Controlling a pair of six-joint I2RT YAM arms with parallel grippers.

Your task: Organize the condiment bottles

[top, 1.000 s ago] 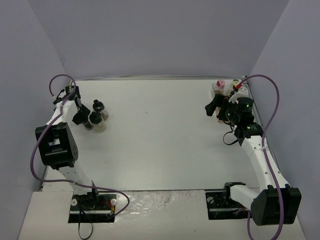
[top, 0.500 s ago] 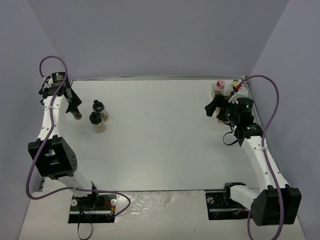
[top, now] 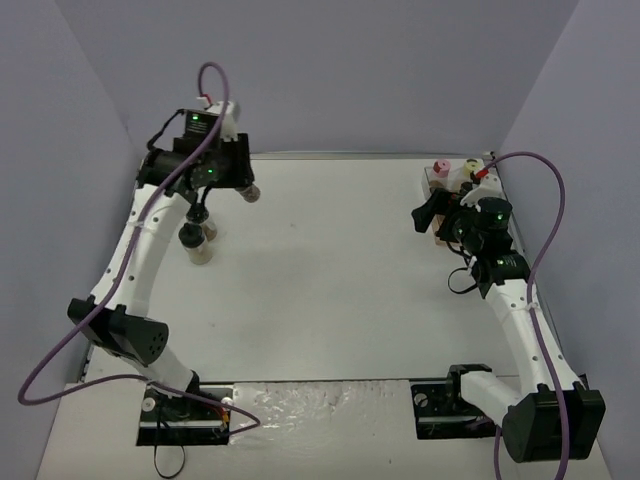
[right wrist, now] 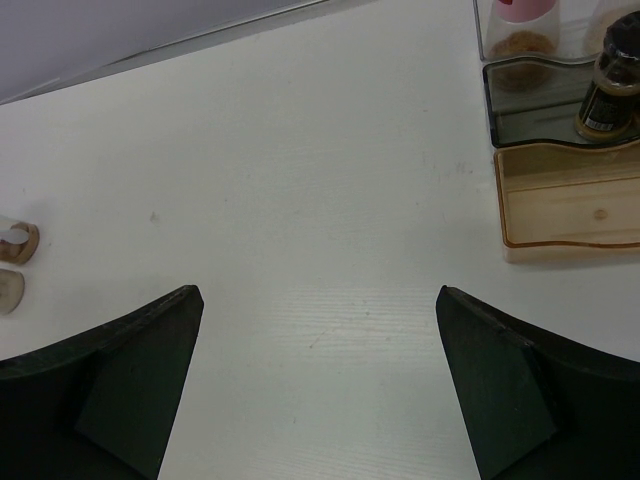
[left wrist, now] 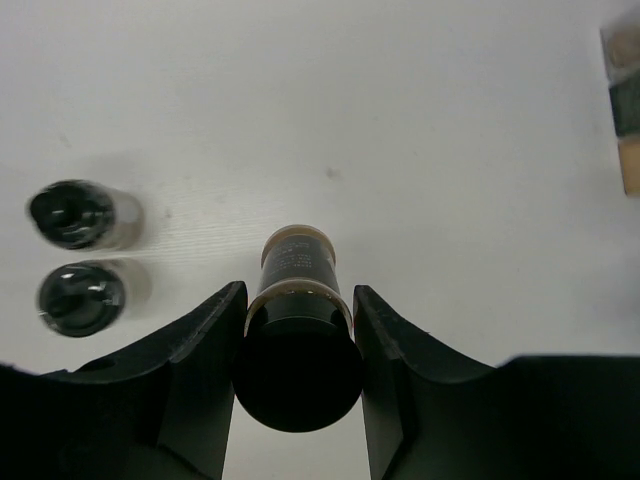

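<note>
**Carrying step of the sorting task.** The left gripper [left wrist: 298,296] is clamped on a dark bottle [left wrist: 297,335] with a black cap and a tan band, one finger pressed against each side of its body. In the top view the raised left arm carries this bottle near the back left of the table [top: 330,290], apparently lifted off the surface. Two black-capped bottles [left wrist: 80,297] stand side by side on the table below the arm, just beside each other and apart from the held one. The right gripper [right wrist: 318,300] has its jaws spread wide and grasps nothing. It hovers near the row of clear, dark grey and amber bins at the far right of the table. The clear bin already holds a pink-capped bottle [right wrist: 520,20] and the dark grey one a black-capped bottle with a dark label [right wrist: 608,95]. The top view shows a pale yellowish cap [top: 469,166] close by, though which compartment it occupies cannot be told. The task appears partly done, with some bottles in the bins, one in transit and two waiting. The bins lie well apart from the held bottle, across the whole table. The next move therefore probably calls for carrying the bottle rightward, clear of the two standing ones. It would then be set upright within the right arm's reach or passed to the open right gripper.
</note>
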